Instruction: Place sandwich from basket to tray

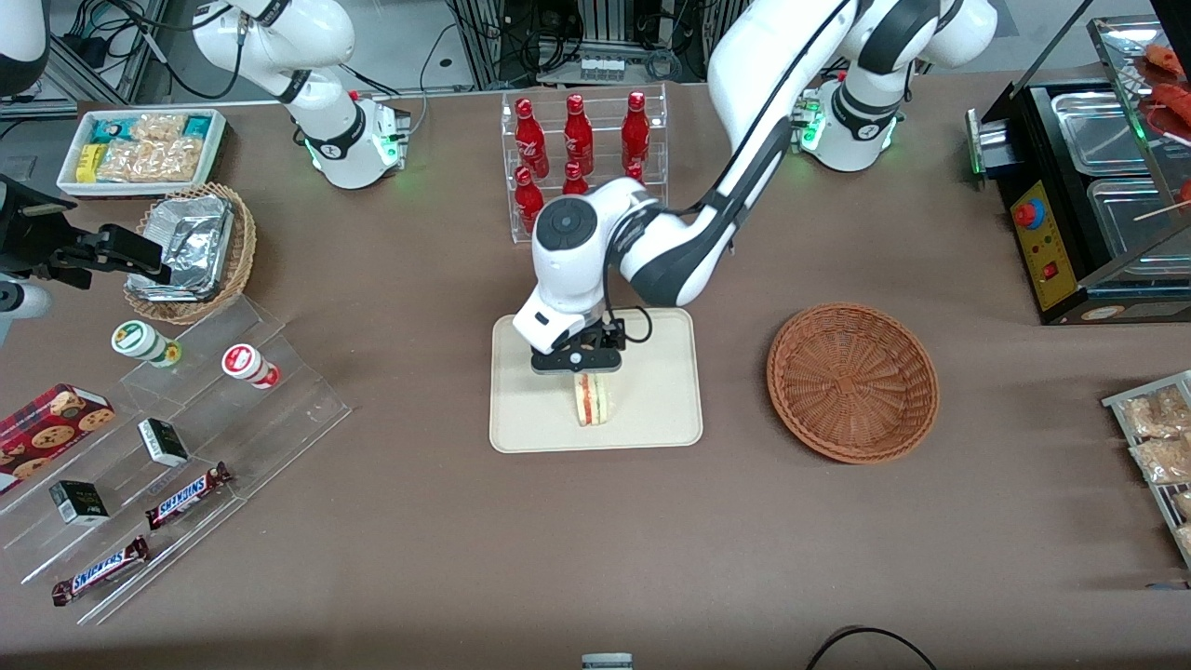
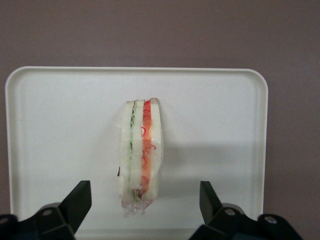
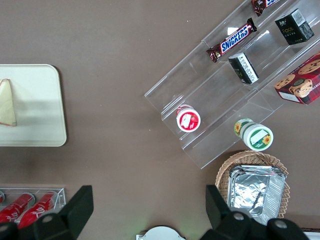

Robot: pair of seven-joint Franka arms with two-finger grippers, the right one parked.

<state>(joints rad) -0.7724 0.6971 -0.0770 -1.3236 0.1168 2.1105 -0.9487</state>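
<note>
A: Where is the sandwich [image 1: 592, 398] sitting right now?

B: It is lying on the cream tray [image 1: 651, 409], standing on edge with its red and green filling facing up. It is resting on the middle of the tray.

A: And what is the tool [image 1: 577, 365] doing?

B: It is hovering directly above the sandwich, over the middle of the tray. In the left wrist view its two black fingers [image 2: 75, 202] are standing spread wide, one on each side of the sandwich [image 2: 141, 155] and clear of it, so the tool is released and is gripping nothing.

A: Where is the basket [image 1: 851, 381] lying?

B: The reddish-brown wicker basket is sitting on the brown tabletop [image 1: 419, 521] beside the tray, toward the working arm's end, apart from it.

A: What else is showing nearby?

B: A clear rack of red bottles [image 1: 577, 140] is standing farther from the front camera than the tray. Toward the parked arm's end, a clear stepped display [image 1: 186, 447] is holding chocolate bars [image 1: 186, 495] and small tubs.
</note>
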